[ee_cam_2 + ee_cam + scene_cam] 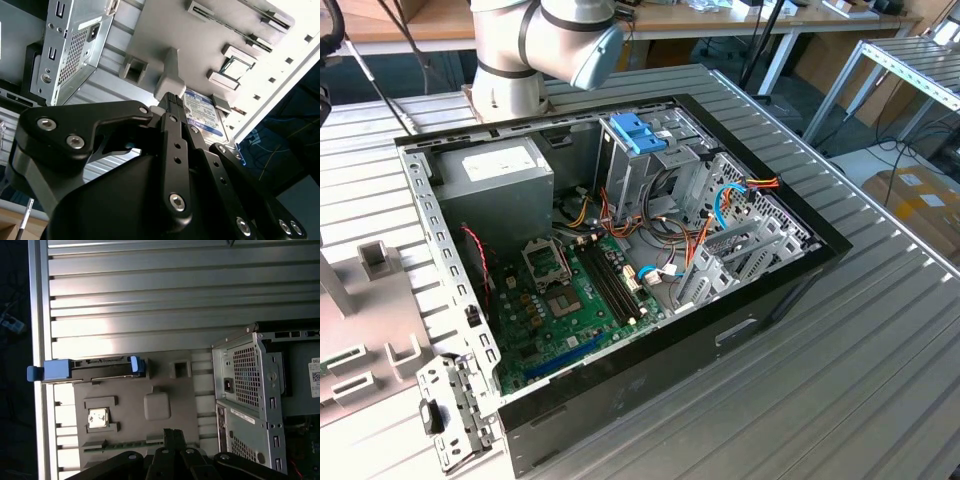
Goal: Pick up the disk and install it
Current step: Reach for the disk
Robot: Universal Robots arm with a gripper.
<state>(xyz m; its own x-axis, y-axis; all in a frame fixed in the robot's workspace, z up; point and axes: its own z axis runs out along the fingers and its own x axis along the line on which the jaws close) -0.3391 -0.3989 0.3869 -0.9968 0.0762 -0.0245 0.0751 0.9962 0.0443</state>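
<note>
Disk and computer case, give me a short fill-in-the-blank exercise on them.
The disk has plastic rails coloured ___.
It sits on the grey fixture plate, ___ the computer case.
The motherboard inside the case is ___.
Missing words: blue; outside; green.

The arm (545, 40) shows its silver shoulder joints, one closed by a grey-blue cap. In the exterior view they rise just behind the far wall of the computer case (720, 335), toward that view's left. The gripper (173, 433) sits outside the case, off its perforated rear panel and apart from it. Its black linkage bars spread wide at the wrist end and converge to one narrow tip. The two fingers (172, 130) are pressed together and hold nothing. In the second wrist view the bars run away from the camera, with bolt heads at each pivot.
</note>
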